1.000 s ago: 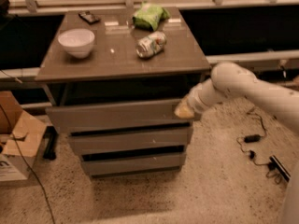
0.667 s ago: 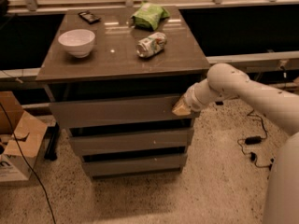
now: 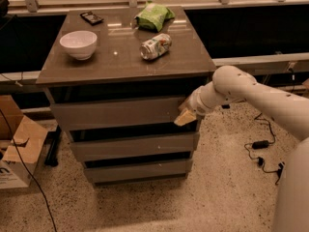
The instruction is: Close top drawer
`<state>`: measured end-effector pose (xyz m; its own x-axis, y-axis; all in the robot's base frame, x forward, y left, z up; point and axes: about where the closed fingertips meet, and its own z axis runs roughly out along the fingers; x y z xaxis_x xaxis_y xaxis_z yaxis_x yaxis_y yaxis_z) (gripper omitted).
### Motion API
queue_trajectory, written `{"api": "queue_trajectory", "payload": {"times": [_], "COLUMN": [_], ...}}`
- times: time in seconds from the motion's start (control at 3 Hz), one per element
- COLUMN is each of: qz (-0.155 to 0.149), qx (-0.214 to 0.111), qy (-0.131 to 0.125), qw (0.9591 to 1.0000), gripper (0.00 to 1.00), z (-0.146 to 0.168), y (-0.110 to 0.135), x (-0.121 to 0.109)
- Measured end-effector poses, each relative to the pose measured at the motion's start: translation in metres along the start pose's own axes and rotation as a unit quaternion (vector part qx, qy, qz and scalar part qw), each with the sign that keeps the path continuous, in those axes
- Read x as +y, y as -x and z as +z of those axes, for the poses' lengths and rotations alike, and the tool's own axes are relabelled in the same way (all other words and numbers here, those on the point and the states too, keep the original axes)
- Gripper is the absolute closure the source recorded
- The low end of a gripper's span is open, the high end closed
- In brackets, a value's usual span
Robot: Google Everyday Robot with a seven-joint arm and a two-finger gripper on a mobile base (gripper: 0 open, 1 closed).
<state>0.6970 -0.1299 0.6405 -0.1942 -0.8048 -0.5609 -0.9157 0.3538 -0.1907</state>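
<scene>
The top drawer (image 3: pixel 116 112) is a wide grey wood-grain panel without a handle, just under the brown tabletop (image 3: pixel 126 61). Its front stands a little proud of the two drawers below. My gripper (image 3: pixel 185 116) is at the end of the white arm that reaches in from the right. It rests against the right end of the top drawer's front, its tan tip touching the panel.
On the tabletop are a white bowl (image 3: pixel 78 44), a crushed can (image 3: pixel 155 46), a green bag (image 3: pixel 153 16) and a small dark object (image 3: pixel 91 17). A cardboard box (image 3: pixel 17 151) stands on the floor to the left. Cables (image 3: pixel 263 149) lie on the floor to the right.
The gripper has moved left and toward the cabinet along the drawer's right end. The top drawer front sits further in than before.
</scene>
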Motion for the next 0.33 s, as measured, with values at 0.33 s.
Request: {"api": "queue_trajectory", "payload": {"times": [0.33], "qz": [0.0], "qx": [0.0], "qy": [0.0], "qw": [1.0], "gripper": [0.0], "z": [0.0], "y": [0.0], "x": [0.0]}}
